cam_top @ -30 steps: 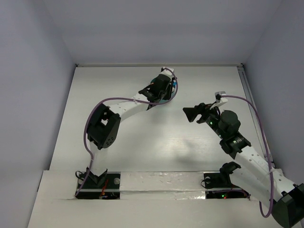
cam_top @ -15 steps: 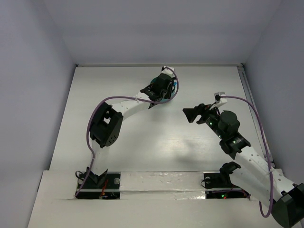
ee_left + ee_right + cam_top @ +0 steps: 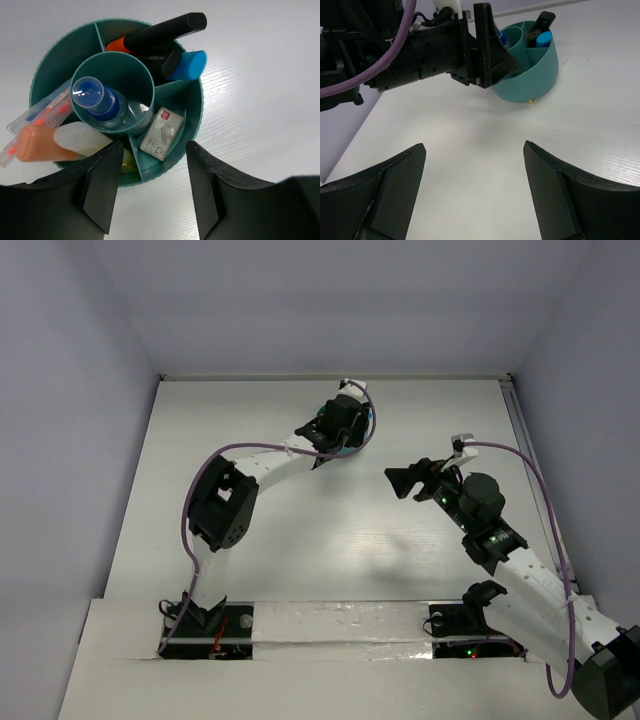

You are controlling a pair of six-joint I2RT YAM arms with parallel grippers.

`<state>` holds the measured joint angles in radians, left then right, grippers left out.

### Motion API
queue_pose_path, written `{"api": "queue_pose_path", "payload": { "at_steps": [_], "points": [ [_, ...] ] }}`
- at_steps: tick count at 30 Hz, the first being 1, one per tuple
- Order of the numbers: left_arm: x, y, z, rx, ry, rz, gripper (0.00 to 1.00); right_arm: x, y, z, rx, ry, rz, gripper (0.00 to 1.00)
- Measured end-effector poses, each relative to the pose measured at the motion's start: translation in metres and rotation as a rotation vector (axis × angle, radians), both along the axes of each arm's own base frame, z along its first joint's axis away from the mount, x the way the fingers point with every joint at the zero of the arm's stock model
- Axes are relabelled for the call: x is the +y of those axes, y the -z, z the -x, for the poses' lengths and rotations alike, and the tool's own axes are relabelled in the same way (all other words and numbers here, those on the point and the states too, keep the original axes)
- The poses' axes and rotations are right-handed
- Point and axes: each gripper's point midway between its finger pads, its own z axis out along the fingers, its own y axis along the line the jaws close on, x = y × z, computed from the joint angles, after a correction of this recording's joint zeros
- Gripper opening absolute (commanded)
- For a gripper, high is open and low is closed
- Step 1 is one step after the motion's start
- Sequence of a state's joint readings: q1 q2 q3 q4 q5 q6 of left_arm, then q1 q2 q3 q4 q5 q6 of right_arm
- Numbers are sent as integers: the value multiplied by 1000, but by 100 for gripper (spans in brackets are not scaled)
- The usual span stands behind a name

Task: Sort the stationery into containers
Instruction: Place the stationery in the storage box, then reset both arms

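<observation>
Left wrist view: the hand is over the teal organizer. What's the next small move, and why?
Probably lift the left hand straight up, clear of the teal organizer. Its jaws stand apart with nothing between them, and the blue-capped bottle below stands in the central cell, so nothing here seems left to release.

The table (image 3: 300, 540) is viewed whole from high above and behind the arm bases, facing down and forward. The teal organizer (image 3: 196, 107) is seen close, from straight above, by the left wrist camera, past the left gripper (image 3: 155, 147). By the right wrist camera it is viewed low across the table, farther off. It is shared by all three views, though largely hidden from above.
</observation>
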<state>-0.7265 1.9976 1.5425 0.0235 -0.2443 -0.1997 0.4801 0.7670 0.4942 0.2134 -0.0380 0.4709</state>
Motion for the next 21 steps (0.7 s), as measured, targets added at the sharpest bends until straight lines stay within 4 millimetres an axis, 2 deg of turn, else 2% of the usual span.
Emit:
{"api": "queue_pose_path", "payload": {
  "at_steps": [4, 8, 12, 15, 16, 18, 21],
  "points": [
    [2, -5, 4, -5, 3, 10, 51, 0, 0, 0, 0, -3, -1, 85],
    [5, -23, 12, -26, 14, 44, 53, -1, -2, 2, -8, 2, -4, 85],
    [6, -69, 28, -98, 33, 108, 54, -9, -7, 5, -28, 31, -15, 87],
    [6, -120, 50, -187, 63, 194, 56, -19, -17, 10, -51, 72, -32, 95],
    [8, -139, 60, -220, 74, 228, 99, -24, -22, 12, -64, 90, -42, 98],
    [16, -174, 79, -287, 91, 300, 99, -32, -30, 16, -80, 122, -60, 100],
    [41, -211, 106, -366, 83, 385, 99, -42, -43, 20, -98, 163, -79, 100]
  ]
}}
